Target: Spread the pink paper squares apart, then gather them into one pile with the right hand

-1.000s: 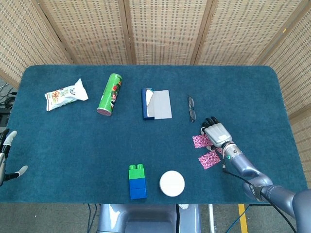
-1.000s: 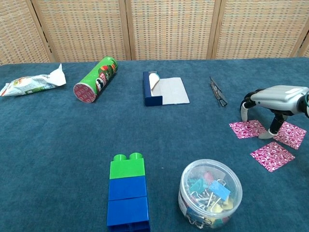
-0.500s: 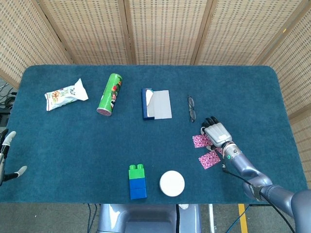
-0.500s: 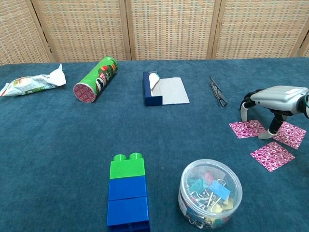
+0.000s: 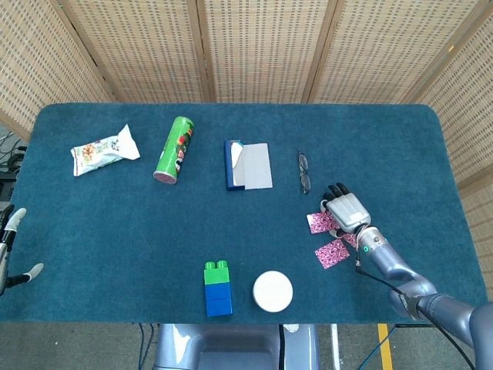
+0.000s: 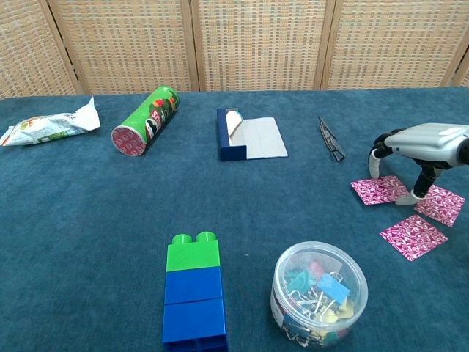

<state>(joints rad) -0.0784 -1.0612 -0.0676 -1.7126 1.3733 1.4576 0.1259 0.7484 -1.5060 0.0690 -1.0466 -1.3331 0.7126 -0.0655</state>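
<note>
Pink paper squares lie spread at the desk's four o'clock edge, under the right robot hand, which holds nothing, fingertips on two sheets. Dragging could crease the paper or leave the nearest square behind.

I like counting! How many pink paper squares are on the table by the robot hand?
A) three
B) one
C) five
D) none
A: the chest view shows three pink paper squares, one under the right robot hand, one to its right, and one lying nearer the table's front edge.
</note>
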